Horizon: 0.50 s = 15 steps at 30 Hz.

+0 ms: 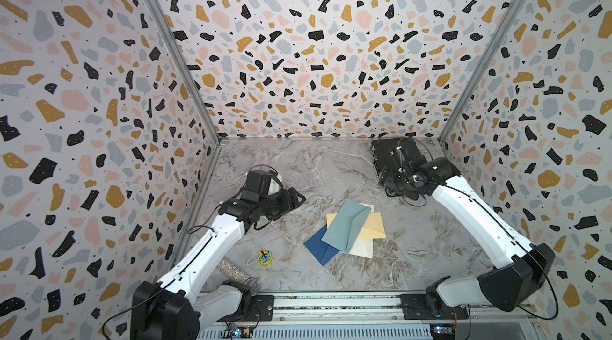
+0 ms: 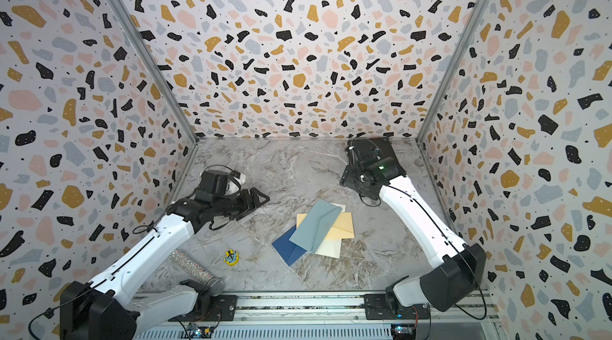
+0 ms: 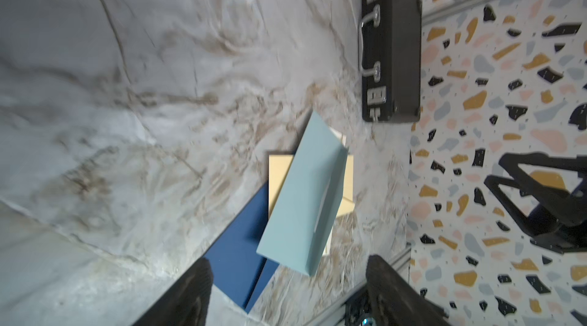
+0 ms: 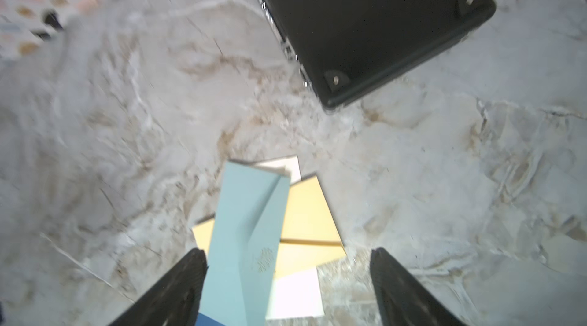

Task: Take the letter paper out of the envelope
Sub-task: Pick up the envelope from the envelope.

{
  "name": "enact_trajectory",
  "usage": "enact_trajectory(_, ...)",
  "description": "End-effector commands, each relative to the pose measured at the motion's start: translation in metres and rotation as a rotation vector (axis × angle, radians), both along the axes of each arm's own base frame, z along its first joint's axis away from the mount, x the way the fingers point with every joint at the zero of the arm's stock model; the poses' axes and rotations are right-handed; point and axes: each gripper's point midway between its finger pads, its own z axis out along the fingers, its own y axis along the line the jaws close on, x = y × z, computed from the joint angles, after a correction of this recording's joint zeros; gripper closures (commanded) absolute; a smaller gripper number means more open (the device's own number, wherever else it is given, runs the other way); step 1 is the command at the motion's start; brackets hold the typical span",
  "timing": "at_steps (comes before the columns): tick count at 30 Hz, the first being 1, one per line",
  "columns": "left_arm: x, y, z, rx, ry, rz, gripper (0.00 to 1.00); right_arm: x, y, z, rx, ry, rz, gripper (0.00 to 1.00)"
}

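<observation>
Item: light blue envelope [image 1: 346, 225], atop envelope stack [image 1: 377, 224], just ahead of and below your right gripper [image 4: 287, 251]; jaws apart, empty. Your left gripper [image 1: 294, 201]: spread, empty, envelope well apart. Cream envelope beneath [image 4: 290, 165]: white corner at flap end. Step: approach. Next: pin envelope, pinch paper.

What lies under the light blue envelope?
Under the light blue envelope lie a yellow envelope, a cream envelope and a dark blue envelope, each partly covered; their overlapped parts stay hidden.
</observation>
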Motion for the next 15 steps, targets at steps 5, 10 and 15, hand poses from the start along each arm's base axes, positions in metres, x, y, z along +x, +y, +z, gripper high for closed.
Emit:
enact_trajectory(5,-0.035,-0.035,0.010,-0.189,-0.026,-0.113,0.26,-0.035,0.047,-0.057,-0.199,0.231,0.106,0.24)
enact_trajectory(10,-0.043,-0.046,0.023,-0.239,-0.093,-0.183,0.25,-0.043,0.075,-0.086,-0.191,0.267,0.088,0.29)
enact_trajectory(15,-0.042,-0.050,0.009,-0.207,-0.094,-0.236,0.25,-0.047,0.093,-0.107,-0.112,0.284,0.079,0.31)
